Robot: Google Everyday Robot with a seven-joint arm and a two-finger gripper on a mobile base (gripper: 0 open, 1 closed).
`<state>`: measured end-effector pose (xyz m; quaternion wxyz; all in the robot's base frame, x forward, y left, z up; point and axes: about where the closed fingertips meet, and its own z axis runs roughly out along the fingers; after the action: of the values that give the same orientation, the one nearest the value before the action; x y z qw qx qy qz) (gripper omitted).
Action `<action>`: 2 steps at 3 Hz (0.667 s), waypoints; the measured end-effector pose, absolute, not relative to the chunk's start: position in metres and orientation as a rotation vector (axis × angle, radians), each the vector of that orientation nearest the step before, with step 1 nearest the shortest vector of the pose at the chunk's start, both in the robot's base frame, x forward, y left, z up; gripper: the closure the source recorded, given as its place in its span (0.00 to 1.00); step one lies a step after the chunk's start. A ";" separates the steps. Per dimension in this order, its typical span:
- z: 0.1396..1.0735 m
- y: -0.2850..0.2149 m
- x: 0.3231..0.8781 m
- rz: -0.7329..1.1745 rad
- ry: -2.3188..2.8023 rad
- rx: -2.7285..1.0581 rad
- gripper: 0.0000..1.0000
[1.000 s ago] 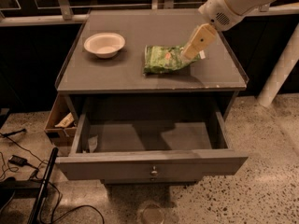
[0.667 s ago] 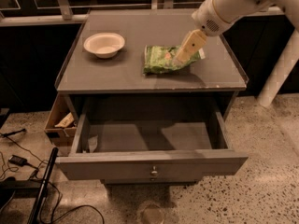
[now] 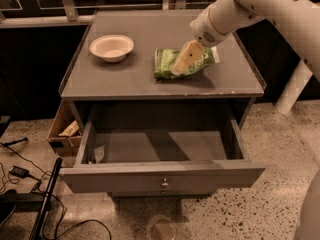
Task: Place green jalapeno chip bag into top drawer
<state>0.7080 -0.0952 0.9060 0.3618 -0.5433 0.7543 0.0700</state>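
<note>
- The end effector (image 3: 178, 68) has slid toward 9 o'clock, now over the green jalapeno chip bag (image 3: 164, 66); clenched or released, cannot tell
- That bag lies on the desk (image 3: 125, 79), 3 o'clock of the bowl (image 3: 111, 47)
- The top drawer (image 3: 125, 177) stands open

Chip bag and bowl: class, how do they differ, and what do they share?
The chip bag is green and crinkly; the bowl is white and round. The chip bag lies under the gripper; the bowl sits apart, further left in the picture. Both rest on the cabinet top.
</note>
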 end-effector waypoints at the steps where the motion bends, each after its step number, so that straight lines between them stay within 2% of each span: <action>1: 0.883 -0.078 0.715 0.218 1.958 -1.431 0.00; 2: 0.862 -0.068 0.723 0.246 1.986 -1.458 0.00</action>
<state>0.7227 -0.0676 0.8621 0.3266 -0.5565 0.7582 0.0941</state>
